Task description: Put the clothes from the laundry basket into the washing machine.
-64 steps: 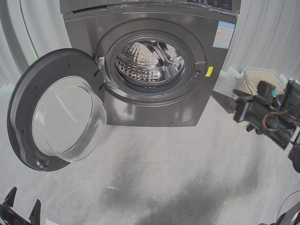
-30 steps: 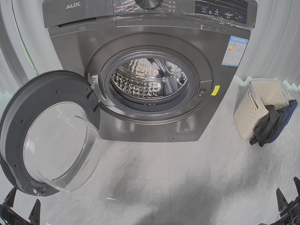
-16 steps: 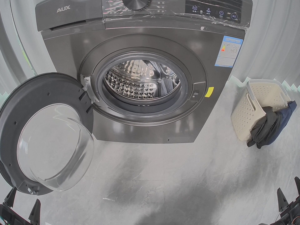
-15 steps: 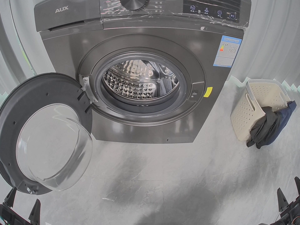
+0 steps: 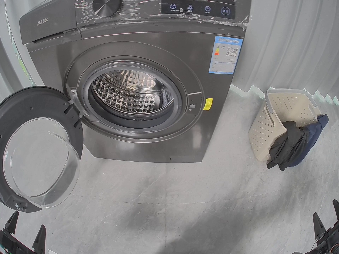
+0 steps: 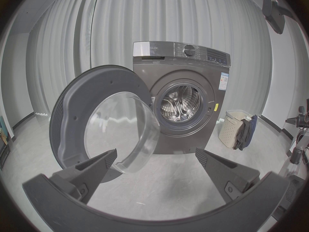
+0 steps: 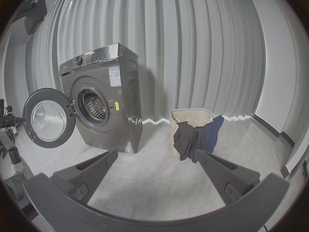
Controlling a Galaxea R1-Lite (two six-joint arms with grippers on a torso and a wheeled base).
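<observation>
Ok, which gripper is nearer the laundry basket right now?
Right. The right gripper is low on the same side as the laundry basket, bare floor between them. The left gripper is below the open washer door, farther off.

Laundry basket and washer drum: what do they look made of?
The cream perforated laundry basket looks like matte moulded plastic: even colour, regular holes, cut-out handle. The shiny washing machine drum looks like polished stainless steel: bright glints on its embossed, holed wall. The dark clothes draped over the basket rim hang limp, so soft fabric; fibre unclear.
</observation>
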